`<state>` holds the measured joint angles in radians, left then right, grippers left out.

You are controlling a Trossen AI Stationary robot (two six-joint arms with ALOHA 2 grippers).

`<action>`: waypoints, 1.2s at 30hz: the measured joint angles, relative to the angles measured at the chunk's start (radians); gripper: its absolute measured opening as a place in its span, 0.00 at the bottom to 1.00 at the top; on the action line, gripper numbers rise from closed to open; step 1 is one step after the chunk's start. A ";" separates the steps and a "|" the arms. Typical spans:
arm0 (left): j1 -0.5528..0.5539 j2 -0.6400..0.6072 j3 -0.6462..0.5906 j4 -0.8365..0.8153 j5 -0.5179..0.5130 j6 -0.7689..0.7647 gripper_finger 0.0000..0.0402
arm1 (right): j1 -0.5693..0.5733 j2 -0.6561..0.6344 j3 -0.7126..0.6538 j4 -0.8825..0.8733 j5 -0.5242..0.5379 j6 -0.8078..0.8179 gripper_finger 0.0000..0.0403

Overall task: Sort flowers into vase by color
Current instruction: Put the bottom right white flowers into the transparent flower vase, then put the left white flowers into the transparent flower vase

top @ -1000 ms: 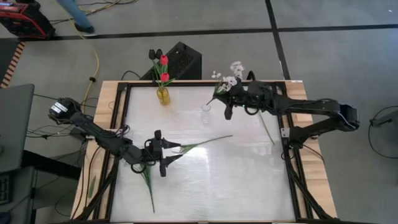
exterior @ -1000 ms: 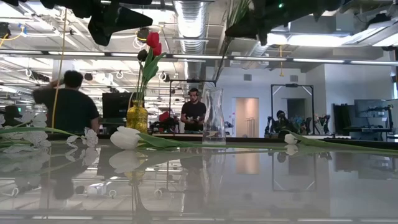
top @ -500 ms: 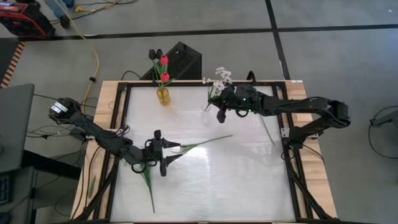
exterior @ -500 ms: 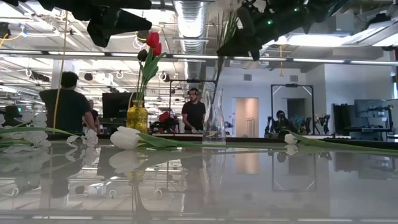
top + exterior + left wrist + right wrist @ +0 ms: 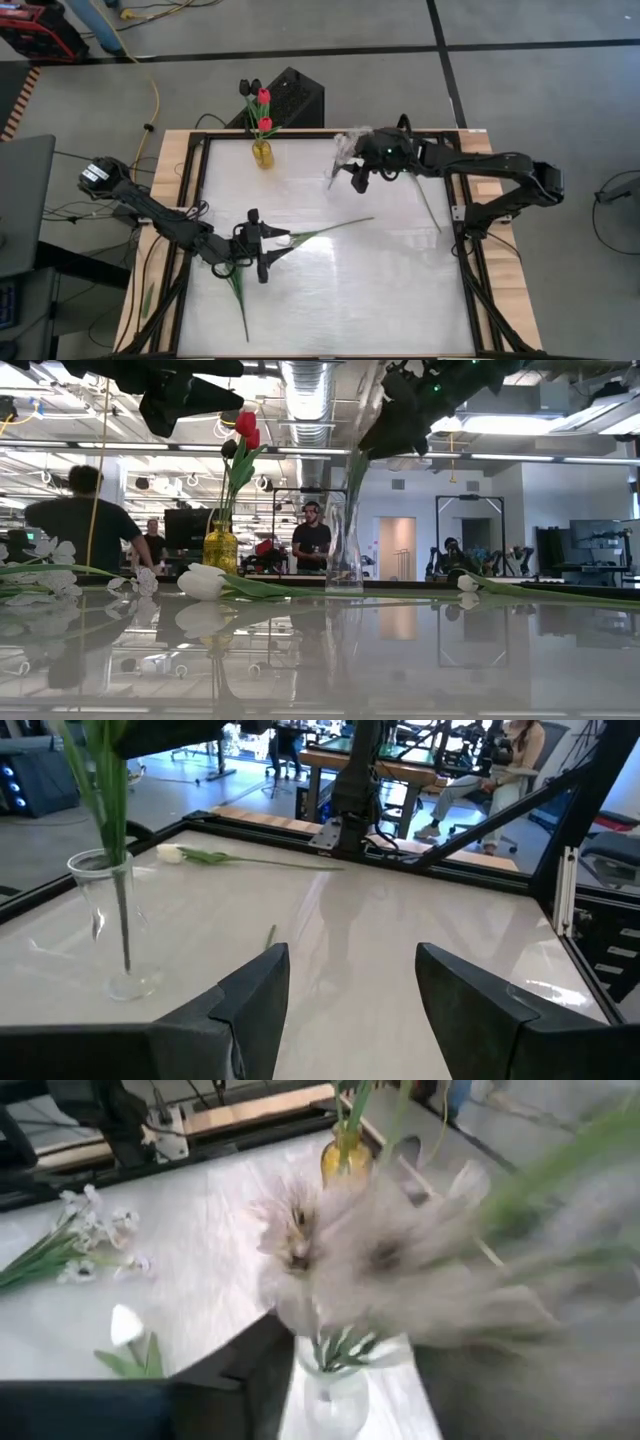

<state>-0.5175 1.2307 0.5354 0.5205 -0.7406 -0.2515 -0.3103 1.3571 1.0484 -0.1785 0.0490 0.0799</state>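
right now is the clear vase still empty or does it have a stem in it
Not empty: the clear vase stands upright with a green stem inside, reaching almost to its base.

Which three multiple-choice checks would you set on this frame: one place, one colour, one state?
1. Where does the yellow vase stand?
A. At the table's near right corner
B. In the left gripper
C. By the table's back edge, on the left arm's side of the clear vase

2. Which flower heads does the yellow vase hold?
A. White only
B. Red heads and a dark head
C. Yellow only

3. How is the left gripper?
A. Open, nothing between its fingers, over the table
B. Shut on a white tulip
C. Shut on the clear vase

Answers:
1 C: the high view shows it near the back frame, left of the clear vase.
2 B: the low view shows red and dark heads above it.
3 A: the left wrist view shows bare table between the spread fingers.
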 joint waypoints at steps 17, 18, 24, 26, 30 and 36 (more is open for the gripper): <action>-0.011 -0.054 0.000 -0.330 0.161 -0.323 0.51 | 0.053 0.000 0.168 -0.485 -0.110 0.000 0.81; -0.014 -0.066 0.000 -0.364 0.166 -0.352 0.51 | 0.065 0.000 0.168 -0.498 -0.131 0.000 0.81; -0.033 -0.149 0.000 -0.611 0.196 -0.577 0.51 | 0.146 0.000 0.168 -0.548 -0.206 0.038 0.81; -0.040 -0.165 0.000 -0.685 0.221 -0.685 0.51 | 0.179 0.000 0.168 -0.550 -0.209 0.064 0.81; -0.056 -0.157 0.000 -0.733 0.388 -0.814 0.51 | 0.254 0.000 0.168 -0.549 -0.209 0.090 0.81; -0.105 -0.100 0.026 -0.847 0.508 -1.032 0.51 | 0.369 0.000 0.168 -0.546 -0.209 0.116 0.81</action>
<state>-0.6220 1.1302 0.5611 -0.3263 -0.2322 -1.2834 0.0586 1.3571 1.2163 -0.7250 -0.1596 0.1959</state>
